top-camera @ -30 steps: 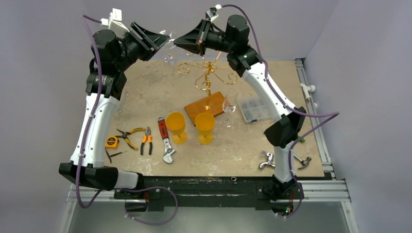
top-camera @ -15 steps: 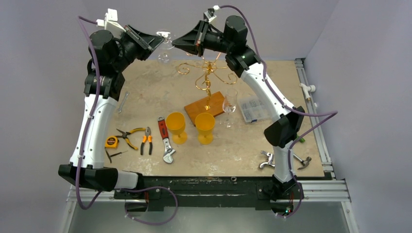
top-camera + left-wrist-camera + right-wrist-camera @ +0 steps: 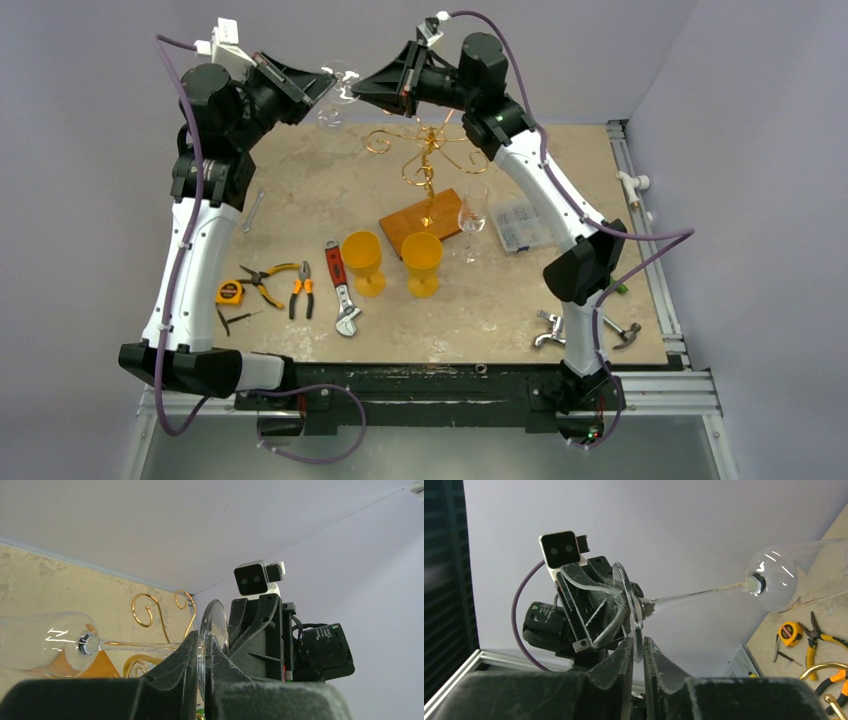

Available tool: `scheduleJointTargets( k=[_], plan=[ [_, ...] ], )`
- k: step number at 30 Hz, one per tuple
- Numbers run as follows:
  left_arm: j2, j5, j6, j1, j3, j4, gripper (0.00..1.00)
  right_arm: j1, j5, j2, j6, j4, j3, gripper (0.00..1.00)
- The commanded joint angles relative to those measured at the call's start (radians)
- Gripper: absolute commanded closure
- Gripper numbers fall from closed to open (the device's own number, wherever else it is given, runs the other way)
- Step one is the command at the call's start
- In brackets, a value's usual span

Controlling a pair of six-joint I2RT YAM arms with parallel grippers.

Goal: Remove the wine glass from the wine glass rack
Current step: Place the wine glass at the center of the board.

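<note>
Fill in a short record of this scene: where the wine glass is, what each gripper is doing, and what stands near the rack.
held item: wine glass, in the air, clear of the rack's arms
left gripper: shut on the glass's foot
right gripper: opening around the same foot, from the opposite side
wine glass rack: upright on its wooden base
near the base: second glass, two yellow goblets

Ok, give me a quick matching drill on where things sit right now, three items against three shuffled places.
1 sideways clear wine glass
2 upright clear wine glass
3 red-handled metal wrench

A flat, right of the orange-handled pliers
B foot between left fingers and right fingers
C beside the golden wire rack, right of its wooden base

Pairs: 1-B, 2-C, 3-A
</note>
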State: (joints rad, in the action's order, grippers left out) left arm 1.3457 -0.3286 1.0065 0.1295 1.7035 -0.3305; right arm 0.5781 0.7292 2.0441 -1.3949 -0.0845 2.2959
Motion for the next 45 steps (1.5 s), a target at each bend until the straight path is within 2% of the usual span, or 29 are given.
scheduleJointTargets(
  k=[1,6,12,24,45],
  plan=[
    [-0.046,-0.046,-0.023,0.004,-0.002,0.03,1.0,0.009,-0.003,-0.039,0.005,0.08,0.014,0.8],
    [-0.063,-0.042,-0.023,0.003,-0.027,0.04,1.0,0.008,-0.004,-0.048,0.011,0.08,-0.003,0.6],
    [-0.074,-0.05,-0.048,0.004,-0.036,0.064,1.0,0.008,0.004,-0.051,0.016,0.075,-0.005,0.43],
    [-0.108,-0.149,-0.148,0.004,-0.081,0.224,1.0,-0.014,-0.069,-0.095,0.054,-0.072,0.001,0.35],
    [-0.14,-0.294,-0.246,0.005,-0.123,0.411,1.0,-0.058,-0.124,-0.121,-0.155,-0.174,-0.003,0.21]
  ],
)
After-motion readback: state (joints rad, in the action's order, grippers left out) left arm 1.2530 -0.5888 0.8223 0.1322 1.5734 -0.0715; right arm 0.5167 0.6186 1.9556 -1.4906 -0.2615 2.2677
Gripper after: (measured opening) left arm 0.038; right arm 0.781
